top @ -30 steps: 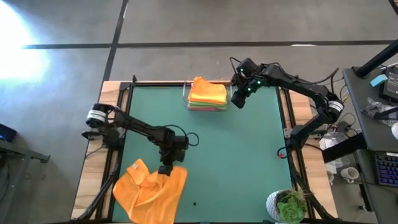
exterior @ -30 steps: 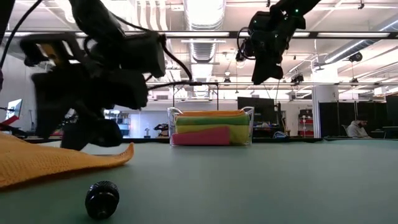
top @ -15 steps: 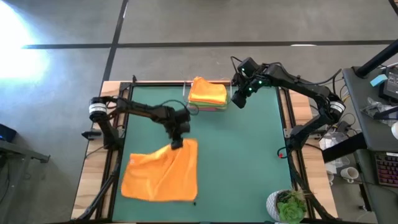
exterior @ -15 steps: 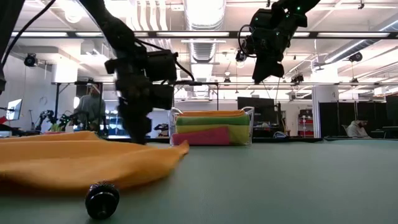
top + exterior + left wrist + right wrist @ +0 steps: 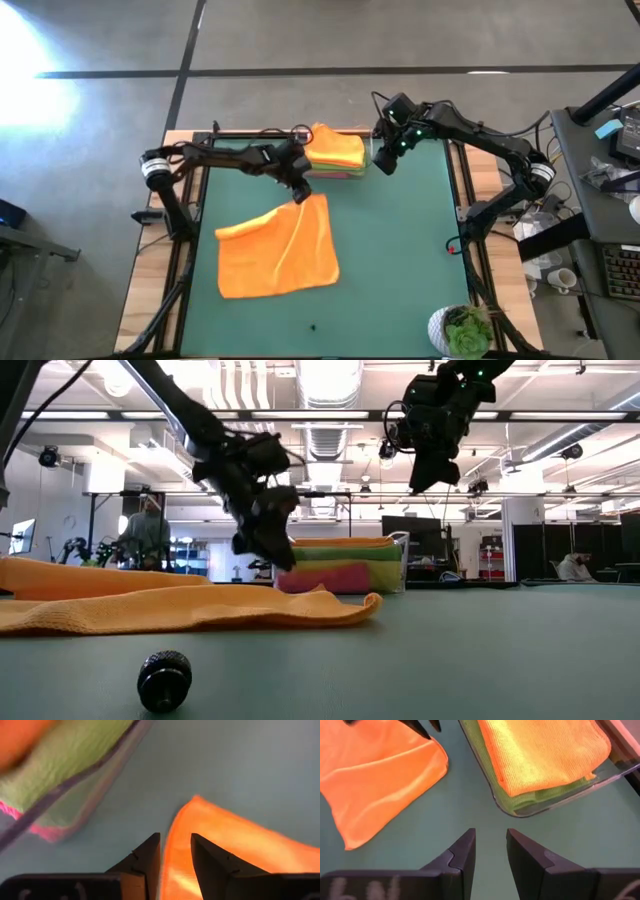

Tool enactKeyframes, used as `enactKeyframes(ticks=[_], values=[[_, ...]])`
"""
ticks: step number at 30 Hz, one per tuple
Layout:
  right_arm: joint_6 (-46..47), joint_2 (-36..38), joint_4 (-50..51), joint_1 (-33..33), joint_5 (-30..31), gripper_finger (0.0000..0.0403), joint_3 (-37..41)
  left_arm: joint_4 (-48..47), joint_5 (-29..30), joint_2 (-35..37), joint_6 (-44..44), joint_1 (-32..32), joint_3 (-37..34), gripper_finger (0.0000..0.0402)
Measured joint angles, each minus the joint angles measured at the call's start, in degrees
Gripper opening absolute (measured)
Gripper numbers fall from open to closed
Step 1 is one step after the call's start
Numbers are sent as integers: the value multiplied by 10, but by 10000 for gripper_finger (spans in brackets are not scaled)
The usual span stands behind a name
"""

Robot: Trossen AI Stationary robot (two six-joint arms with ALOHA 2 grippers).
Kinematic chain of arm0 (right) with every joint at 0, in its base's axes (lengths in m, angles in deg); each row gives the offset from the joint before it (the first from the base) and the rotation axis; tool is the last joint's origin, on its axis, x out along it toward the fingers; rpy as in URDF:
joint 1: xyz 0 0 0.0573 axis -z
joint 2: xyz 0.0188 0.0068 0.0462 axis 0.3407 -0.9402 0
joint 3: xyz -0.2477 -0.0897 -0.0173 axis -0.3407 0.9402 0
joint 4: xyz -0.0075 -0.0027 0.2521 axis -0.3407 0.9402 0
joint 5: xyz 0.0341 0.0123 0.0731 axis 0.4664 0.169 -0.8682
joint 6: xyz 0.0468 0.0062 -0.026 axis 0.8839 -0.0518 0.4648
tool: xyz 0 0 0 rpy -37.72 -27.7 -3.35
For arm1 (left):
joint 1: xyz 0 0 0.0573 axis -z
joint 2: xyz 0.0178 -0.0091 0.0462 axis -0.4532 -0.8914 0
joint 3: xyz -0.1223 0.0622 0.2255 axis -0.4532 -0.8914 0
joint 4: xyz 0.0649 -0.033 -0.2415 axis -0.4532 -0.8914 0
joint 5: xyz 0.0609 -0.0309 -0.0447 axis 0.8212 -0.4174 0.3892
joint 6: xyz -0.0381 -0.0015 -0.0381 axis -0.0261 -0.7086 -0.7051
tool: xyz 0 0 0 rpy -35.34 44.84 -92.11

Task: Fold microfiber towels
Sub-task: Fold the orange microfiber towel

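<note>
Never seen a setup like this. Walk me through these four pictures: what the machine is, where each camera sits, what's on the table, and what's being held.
It is a robot with two dark arms at a green table. One camera looks straight down, one sits at table height, and one rides on each wrist, looking past that arm's two fingers.

An orange towel lies spread on the table. At the far edge a clear tray holds folded towels, orange on top, green and pink below. A small black knob lies near the low camera, and a plant stands at one corner.

The left gripper is just above the towel's corner, holding nothing. The right gripper hangs beside the tray, fingers open, holding nothing.
</note>
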Motion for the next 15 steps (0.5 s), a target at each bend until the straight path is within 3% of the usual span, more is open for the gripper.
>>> enactKeyframes(ticks=[7, 15], values=[[0, 2, 5, 0, 0, 100, 0, -65, -6, 58, 1, 4, 45, 93], [-11, 2, 12, -11, 0, 100, 5, -185, -7, 165, 0, 24, 48, 93]])
